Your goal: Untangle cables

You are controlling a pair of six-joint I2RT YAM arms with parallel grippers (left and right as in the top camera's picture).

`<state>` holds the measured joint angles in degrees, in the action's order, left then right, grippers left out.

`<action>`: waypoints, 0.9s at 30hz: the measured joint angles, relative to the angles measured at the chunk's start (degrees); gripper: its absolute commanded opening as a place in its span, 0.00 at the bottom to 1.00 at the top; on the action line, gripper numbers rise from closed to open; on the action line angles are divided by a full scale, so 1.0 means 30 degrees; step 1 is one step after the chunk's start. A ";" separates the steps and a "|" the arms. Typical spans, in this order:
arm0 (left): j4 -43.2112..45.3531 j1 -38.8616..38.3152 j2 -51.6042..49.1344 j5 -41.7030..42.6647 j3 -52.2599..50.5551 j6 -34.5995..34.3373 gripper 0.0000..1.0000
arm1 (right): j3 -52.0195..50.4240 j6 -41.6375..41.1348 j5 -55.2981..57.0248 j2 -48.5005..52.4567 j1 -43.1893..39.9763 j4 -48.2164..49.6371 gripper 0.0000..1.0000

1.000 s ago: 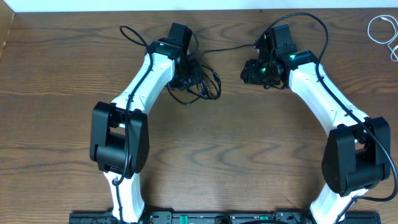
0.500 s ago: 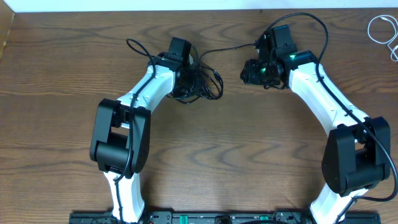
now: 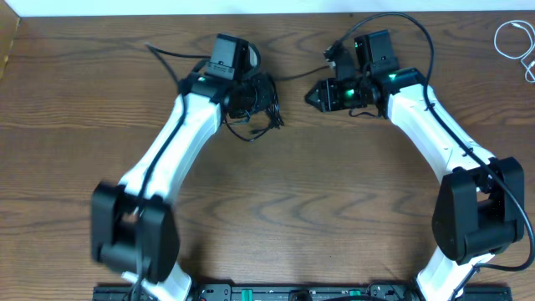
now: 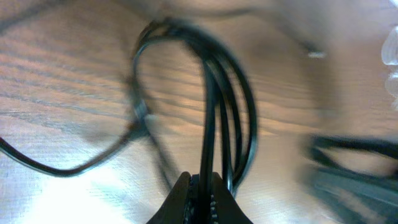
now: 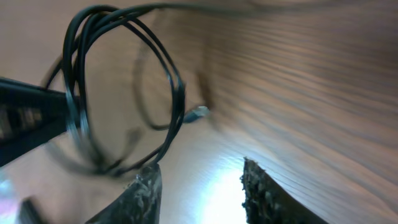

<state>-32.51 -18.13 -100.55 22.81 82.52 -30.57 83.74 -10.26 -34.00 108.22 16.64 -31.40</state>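
Note:
A thin black cable (image 3: pixel 257 104) hangs in tangled loops above the back middle of the wooden table, with a strand running right toward the right arm. My left gripper (image 3: pixel 247 99) is shut on its coils (image 4: pixel 214 106), which hang in loops ahead of the fingers (image 4: pixel 204 186). My right gripper (image 3: pixel 318 94) is open and empty, just right of the loops; its view shows the coil (image 5: pixel 118 87) and a small plug (image 5: pixel 199 112) ahead of the fingers (image 5: pixel 199 186). A white cable (image 3: pixel 512 40) lies coiled at the far right back corner, apart from the black one.
The table's back edge (image 3: pixel 267 13) runs close behind both grippers. Thicker black robot wires (image 3: pixel 167 54) arch over the right arm (image 3: pixel 418 33) and trail from the left arm.
My left gripper has risen, lifting the black coil with it. My right gripper has shifted slightly left toward the coil.

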 measured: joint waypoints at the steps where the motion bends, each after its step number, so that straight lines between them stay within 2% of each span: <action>1: -0.0182 -0.0124 0.0568 0.0007 0.0000 0.0000 0.07 | 0.0000 0.0175 -0.0495 -0.0058 0.0102 0.0226 0.44; 4: -0.0816 -0.0437 0.1654 0.0029 0.0007 0.0007 0.08 | -0.0007 0.0583 -0.1785 -0.0393 0.0517 0.0882 0.46; 10: -0.1749 -0.0488 0.1625 0.0080 0.0007 0.0291 0.08 | -0.0007 0.0510 -0.3585 -0.1049 0.0882 0.1333 0.45; 19: -0.1836 -0.0488 0.1625 0.0000 0.0007 0.1217 0.08 | -0.0007 -0.2535 -0.3322 -0.1093 0.0619 0.1297 0.47; 27: -0.1953 -0.0539 0.1617 -0.0073 0.0007 0.1290 0.07 | -0.0007 -0.4481 -0.2841 -0.1093 0.1042 0.1596 0.45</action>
<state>-38.37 -19.75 -95.70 22.59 82.54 -26.70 83.72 -23.70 -42.52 104.95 19.77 -26.61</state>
